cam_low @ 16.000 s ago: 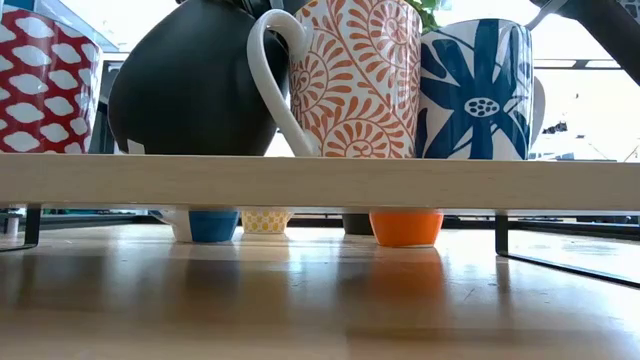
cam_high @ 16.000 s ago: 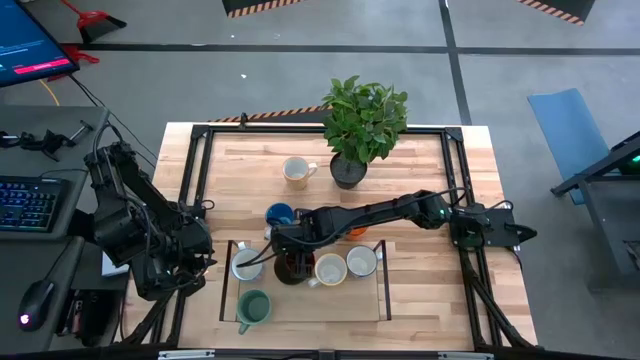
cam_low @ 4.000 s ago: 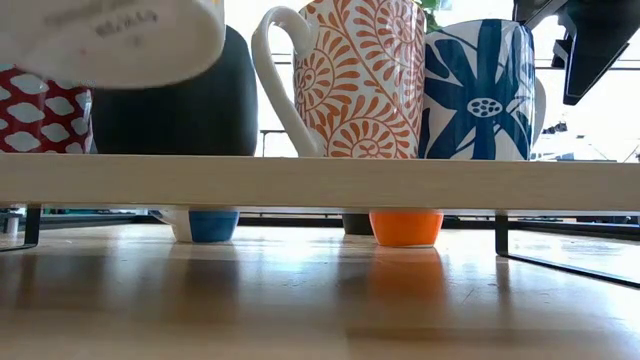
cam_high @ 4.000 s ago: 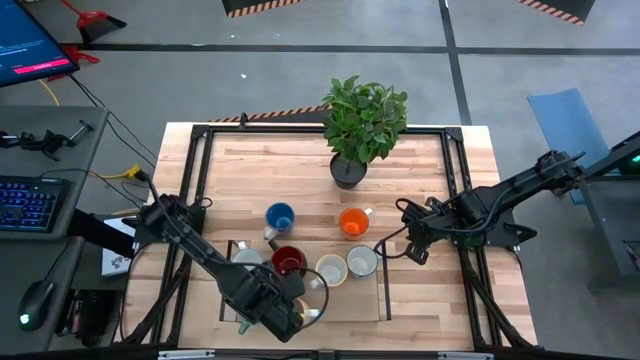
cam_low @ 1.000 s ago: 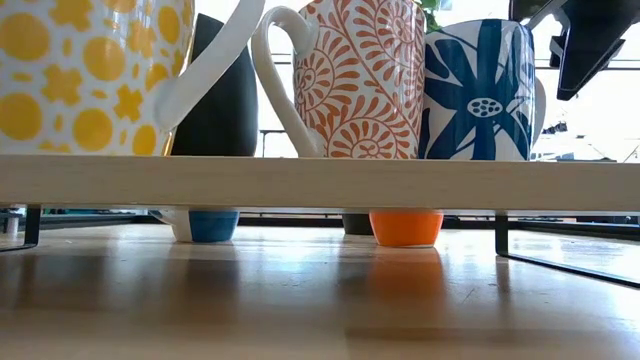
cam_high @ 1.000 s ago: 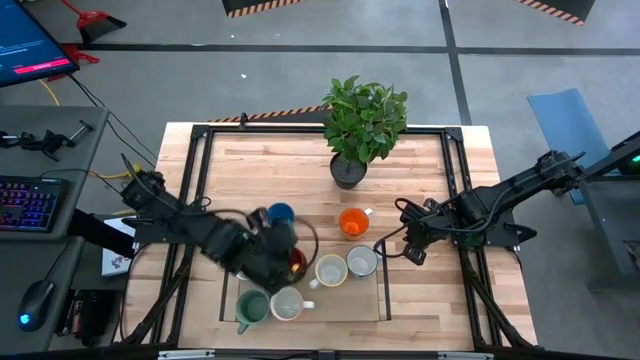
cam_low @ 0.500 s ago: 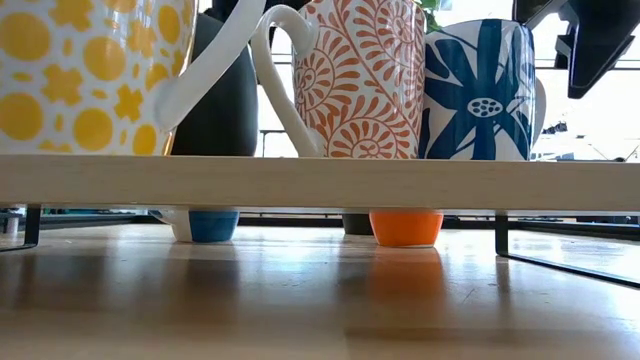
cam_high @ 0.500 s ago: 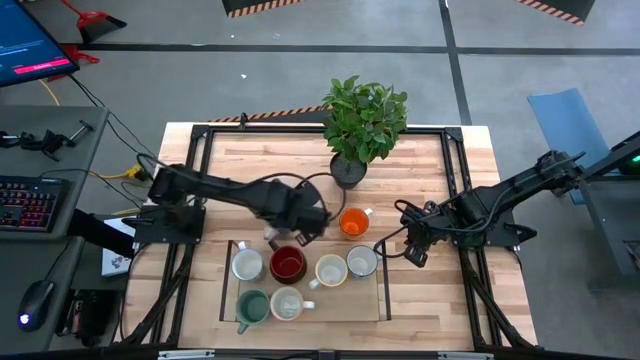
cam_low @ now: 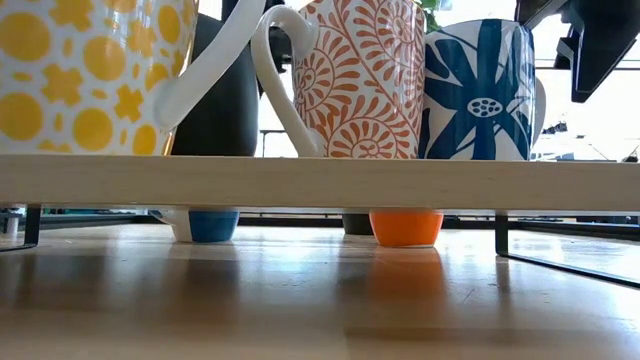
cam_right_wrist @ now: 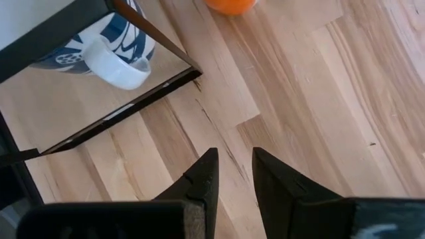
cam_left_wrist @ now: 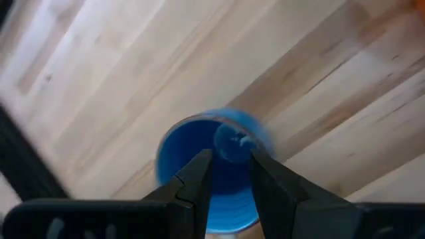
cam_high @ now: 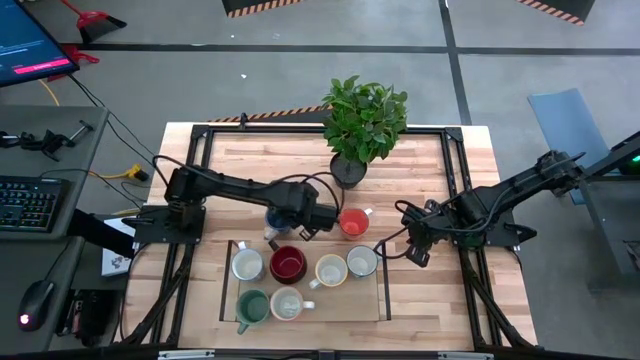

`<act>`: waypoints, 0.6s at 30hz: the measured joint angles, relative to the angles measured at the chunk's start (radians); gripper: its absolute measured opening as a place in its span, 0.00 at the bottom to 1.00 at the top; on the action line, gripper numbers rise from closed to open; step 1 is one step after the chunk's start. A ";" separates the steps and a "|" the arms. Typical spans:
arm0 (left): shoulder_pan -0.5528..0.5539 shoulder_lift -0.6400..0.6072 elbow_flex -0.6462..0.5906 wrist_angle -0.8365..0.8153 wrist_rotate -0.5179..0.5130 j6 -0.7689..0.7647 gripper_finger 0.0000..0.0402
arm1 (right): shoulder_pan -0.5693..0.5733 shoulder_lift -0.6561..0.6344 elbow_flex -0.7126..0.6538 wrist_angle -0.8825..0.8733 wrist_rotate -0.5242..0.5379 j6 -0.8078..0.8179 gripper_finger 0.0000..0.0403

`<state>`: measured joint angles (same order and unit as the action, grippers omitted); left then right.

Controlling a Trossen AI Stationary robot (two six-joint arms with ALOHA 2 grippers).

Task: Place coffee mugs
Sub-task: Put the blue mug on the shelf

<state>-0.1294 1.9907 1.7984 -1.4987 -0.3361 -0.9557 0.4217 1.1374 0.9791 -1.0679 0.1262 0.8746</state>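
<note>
- High view: six coffee mugs sit on the raised tray [cam_high: 380, 300], four in a back row (cream [cam_high: 247, 265], dark red [cam_high: 288, 265], cream [cam_high: 330, 269], white [cam_high: 361, 262]) and two in front, teal [cam_high: 252, 306] and white [cam_high: 288, 304]. Two are left on the bare table: the blue mug [cam_high: 277, 216], mostly under the left gripper [cam_high: 300, 213], and the orange mug [cam_high: 352, 222] just beside it. By my count the task is about three quarters done.
- Low view: patterned mugs stand on the tray; the blue and orange mugs' bases show beneath it, on the table.
- Left wrist view: the fingers [cam_left_wrist: 197, 174] hang slightly parted above the blue mug [cam_left_wrist: 211, 166], one over its inside; it looks like nothing is gripped yet, though motion blur leaves this unsure.
- Right wrist view: the right gripper [cam_right_wrist: 230, 174] waits at the table's right side, jaws slightly apart, holding nothing.
</note>
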 joint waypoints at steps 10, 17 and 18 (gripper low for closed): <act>0.002 0.005 -0.103 0.104 0.070 -0.093 0.22 | 0.000 0.000 0.000 -0.006 0.001 -0.003 0.18; 0.002 0.003 -0.179 0.160 0.128 -0.139 0.22 | 0.000 0.000 0.000 -0.007 0.002 -0.042 0.18; 0.002 0.004 -0.192 0.184 0.134 -0.143 0.22 | 0.000 0.000 0.000 -0.007 0.002 -0.046 0.18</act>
<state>-0.1272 1.9947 1.6066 -1.3152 -0.2016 -1.0990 0.4217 1.1378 0.9791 -1.0748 0.1280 0.8288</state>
